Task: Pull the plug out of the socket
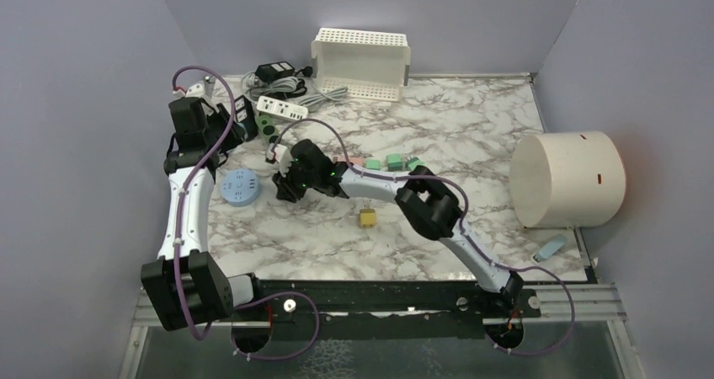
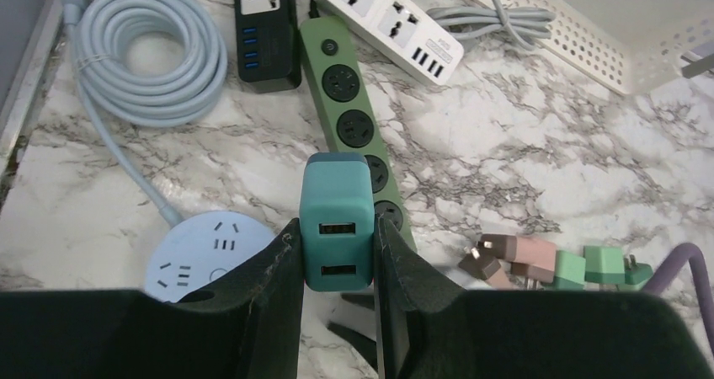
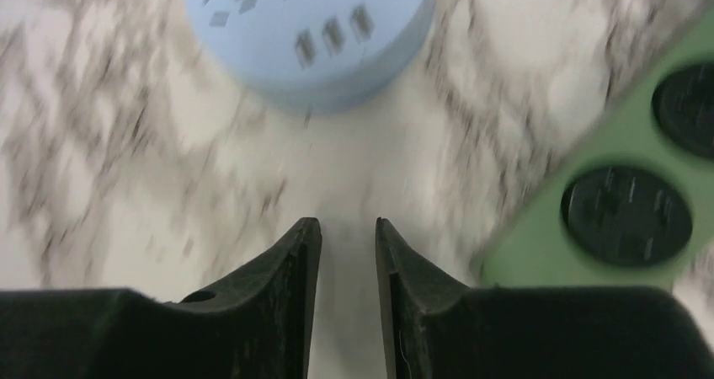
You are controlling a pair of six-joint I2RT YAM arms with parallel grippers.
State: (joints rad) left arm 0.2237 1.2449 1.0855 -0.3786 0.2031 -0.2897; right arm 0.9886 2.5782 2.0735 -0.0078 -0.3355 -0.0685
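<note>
A white-and-grey marble surface point(image 1: 471, 135) fills the overhead view. At its right edge a large cream cylinder point(image 1: 568, 179) lies on its side, and a white perforated plastic basket point(image 1: 360, 63) stands at the back. Both arms reach toward the back-left part of the surface.

In the left wrist view a coiled pale blue cable point(image 2: 147, 55) lies at the upper left. Three strips lie close together beside it:
- a long olive-green power strip point(image 2: 349, 101) with round black sockets
- a black power strip point(image 2: 265, 25) just beside the far end of the green one, on its left
- a white power strip point(image 2: 396, 21) angled off to the right

A round pale blue socket hub point(image 2: 206, 253) sits just left of the green strip's near end.

The left claw point(image 2: 335, 232) is clamped on a teal block-shaped plug point(image 2: 337, 185) whose two USB ports face the camera. The plug stands over the near end of the green strip (its pins are well clear of the sockets).

The right claw point(image 3: 348, 227), sharp against a blurred background in its own view, has its fingers slightly apart with nothing between them. It is over bare marble between the round hub and the green strip.

A cluster of small pink, brown and green adapters point(image 2: 539, 257) lies to the right of the green strip
</note>
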